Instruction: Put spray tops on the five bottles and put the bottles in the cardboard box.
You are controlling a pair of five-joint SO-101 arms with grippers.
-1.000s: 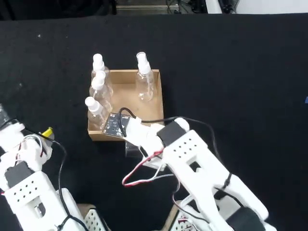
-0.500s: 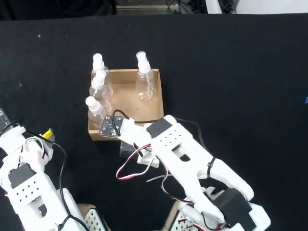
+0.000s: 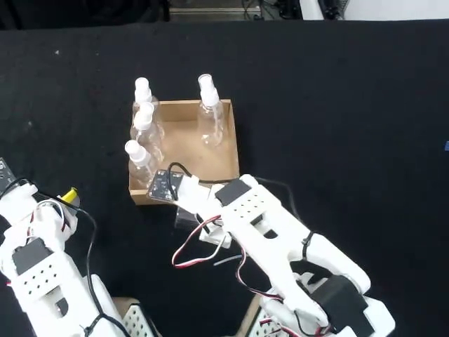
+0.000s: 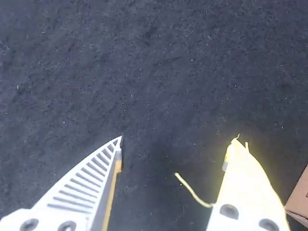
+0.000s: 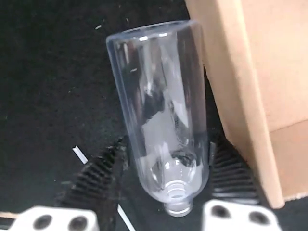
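Gripping a capless bottle [image 5: 154, 96], the right end effector [image 5: 167, 143] sits beside the cardboard box [image 5: 240, 72]; left end effector [image 4: 177, 140] gapes empty.

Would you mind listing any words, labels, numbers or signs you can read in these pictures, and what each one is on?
None can be read. The cardboard box has plain walls, the clear bottle in the right gripper bears no label, and any marks on the small circuit board are too small to read.

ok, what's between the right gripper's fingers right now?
A clear bottle without a spray top, flanked by both fingers of the right gripper, beside the cardboard box; right wrist view.
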